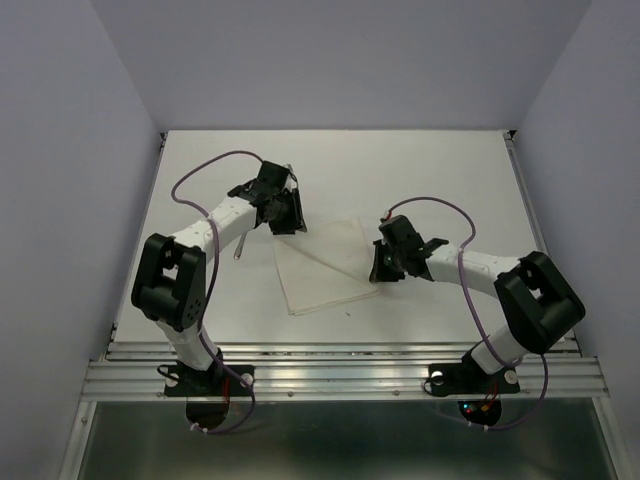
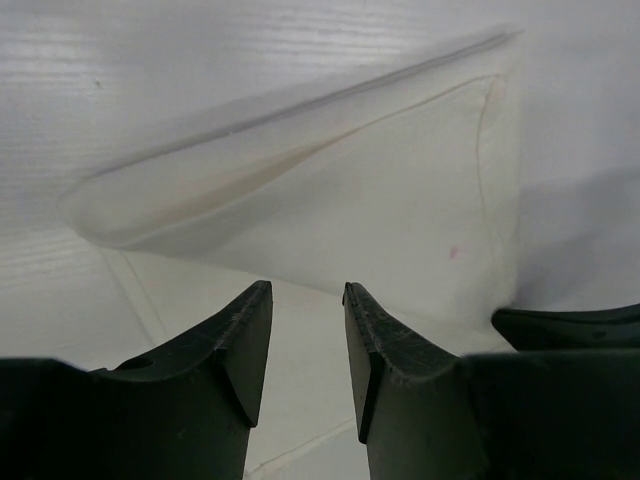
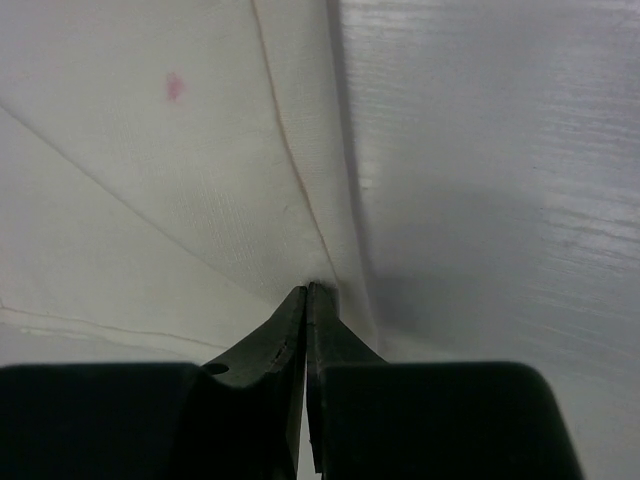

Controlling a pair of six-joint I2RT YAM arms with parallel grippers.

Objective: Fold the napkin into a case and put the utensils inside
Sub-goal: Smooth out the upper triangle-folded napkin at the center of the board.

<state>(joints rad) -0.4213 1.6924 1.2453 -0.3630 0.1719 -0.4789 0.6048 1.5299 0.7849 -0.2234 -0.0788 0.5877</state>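
The white napkin [image 1: 322, 268] lies mid-table as a wide sheet with a fold line across it; no case is in view. My right gripper [image 1: 384, 268] is at its right edge. In the right wrist view its jaws [image 3: 307, 290] are shut on a pinched ridge of the napkin [image 3: 150, 180]. My left gripper [image 1: 286, 216] is at the napkin's far left corner. It stands open [image 2: 305, 297] well above the napkin [image 2: 390, 200], with a raised fold ahead of it and nothing between its fingers. One slim silver utensil [image 1: 240, 246] lies left of the napkin beside the left forearm.
Grey walls close in the white table [image 1: 450, 170] on the left, back and right. A metal rail [image 1: 340, 375] runs along the near edge, where both arm bases are bolted. A purple cable loops over each arm.
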